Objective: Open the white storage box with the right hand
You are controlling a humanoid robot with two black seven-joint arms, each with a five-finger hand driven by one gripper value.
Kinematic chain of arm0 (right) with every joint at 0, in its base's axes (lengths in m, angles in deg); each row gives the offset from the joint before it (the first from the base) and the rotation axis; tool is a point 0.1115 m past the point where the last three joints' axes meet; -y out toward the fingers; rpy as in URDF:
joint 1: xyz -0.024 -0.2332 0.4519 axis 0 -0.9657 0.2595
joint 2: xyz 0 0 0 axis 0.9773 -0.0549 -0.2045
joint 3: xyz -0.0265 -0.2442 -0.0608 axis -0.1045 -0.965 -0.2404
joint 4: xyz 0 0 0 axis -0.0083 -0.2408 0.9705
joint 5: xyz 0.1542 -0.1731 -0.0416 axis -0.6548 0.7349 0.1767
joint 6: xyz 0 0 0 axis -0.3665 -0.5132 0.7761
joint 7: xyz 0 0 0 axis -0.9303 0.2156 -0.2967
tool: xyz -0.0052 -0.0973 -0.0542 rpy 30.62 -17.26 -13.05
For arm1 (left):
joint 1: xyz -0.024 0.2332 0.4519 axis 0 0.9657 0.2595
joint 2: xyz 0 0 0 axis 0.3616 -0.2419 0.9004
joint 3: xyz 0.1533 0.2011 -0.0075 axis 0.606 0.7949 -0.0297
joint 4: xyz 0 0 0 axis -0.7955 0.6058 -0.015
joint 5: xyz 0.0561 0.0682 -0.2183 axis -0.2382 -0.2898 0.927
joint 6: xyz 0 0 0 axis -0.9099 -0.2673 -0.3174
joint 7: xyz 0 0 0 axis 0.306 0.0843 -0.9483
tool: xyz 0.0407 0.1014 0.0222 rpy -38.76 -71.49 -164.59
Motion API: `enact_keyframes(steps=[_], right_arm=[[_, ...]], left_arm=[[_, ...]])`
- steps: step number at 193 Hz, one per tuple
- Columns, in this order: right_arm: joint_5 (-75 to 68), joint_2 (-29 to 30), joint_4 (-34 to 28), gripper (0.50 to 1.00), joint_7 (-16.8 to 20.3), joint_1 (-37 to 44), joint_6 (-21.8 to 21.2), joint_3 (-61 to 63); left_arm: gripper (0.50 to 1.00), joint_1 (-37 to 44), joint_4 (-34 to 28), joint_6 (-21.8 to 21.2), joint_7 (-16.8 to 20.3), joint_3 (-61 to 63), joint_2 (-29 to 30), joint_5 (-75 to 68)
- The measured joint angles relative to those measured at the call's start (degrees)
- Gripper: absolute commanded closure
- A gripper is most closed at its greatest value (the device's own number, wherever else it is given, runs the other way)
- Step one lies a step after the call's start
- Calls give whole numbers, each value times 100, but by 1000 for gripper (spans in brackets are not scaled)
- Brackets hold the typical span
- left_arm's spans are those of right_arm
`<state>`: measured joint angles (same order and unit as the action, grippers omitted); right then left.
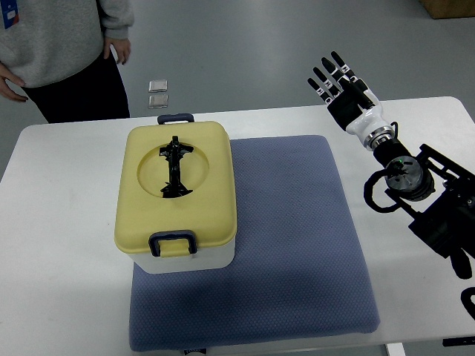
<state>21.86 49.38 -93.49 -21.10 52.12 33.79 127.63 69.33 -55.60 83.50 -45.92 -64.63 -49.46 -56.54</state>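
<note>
One right hand [343, 87], fingers spread, raised.

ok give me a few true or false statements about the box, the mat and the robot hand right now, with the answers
1. The lid of the storage box is shut. True.
2. The right hand grips the latch at the front of the box. False: it hovers open over the far right part of the table, apart from the box.
3. The box stands on the left part of the blue mat. True.
4. The lid is blue. False: it is yellow, with a black handle in a round recess.
5. A person stands beyond the far left end of the table. True.
</note>
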Motion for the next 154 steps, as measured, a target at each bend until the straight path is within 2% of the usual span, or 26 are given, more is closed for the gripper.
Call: enact_keyframes(steps=[62, 96, 113, 154], right_arm=[[246, 5, -9, 574, 23, 56, 0, 0], [1424, -20, -17, 574, 349, 443, -34, -178], [2292, -162, -17, 574, 542, 908, -238, -597], [4155, -673, -20, 574, 808, 2453, -1111, -2389]], left_arm=[[500, -4, 3, 0, 0, 7, 0, -7], [500, -22, -13, 0, 0, 8, 0, 6], [500, -27, -14, 0, 0, 6, 0, 10], [500, -32, 0, 0, 0, -1, 0, 1]])
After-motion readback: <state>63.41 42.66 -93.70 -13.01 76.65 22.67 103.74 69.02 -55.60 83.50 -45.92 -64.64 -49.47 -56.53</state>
